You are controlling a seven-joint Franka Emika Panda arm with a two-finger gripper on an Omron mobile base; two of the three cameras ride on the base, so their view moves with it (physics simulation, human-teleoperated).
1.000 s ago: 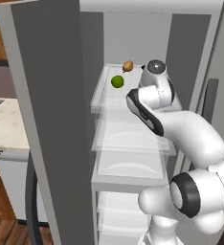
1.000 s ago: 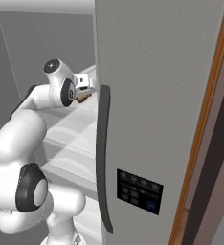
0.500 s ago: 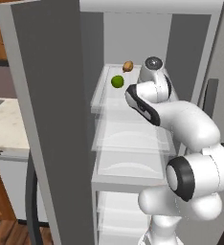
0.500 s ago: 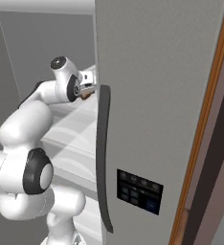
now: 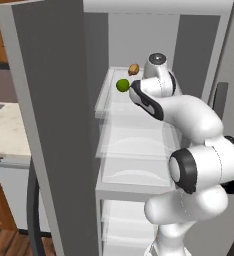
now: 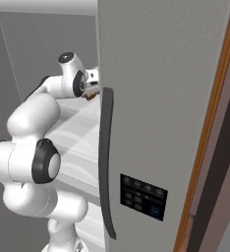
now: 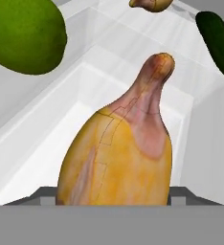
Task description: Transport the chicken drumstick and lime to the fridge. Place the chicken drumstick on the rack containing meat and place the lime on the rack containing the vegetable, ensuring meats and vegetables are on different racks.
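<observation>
Filling my hand view, the golden-brown tapered chicken drumstick (image 7: 121,153) sits at the gripper; whether it's clamped, I cannot tell. Round green lime (image 5: 122,85) left on the grey steel fridge's (image 6: 156,98) white upper shelf (image 5: 111,102).

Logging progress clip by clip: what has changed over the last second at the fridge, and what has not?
The arm has reached further into the fridge, its hand moving up and back toward the top shelf while carrying the chicken drumstick. Nothing was released. The lime and the small brown item behind it stayed put on that shelf, and the base did not move.
</observation>
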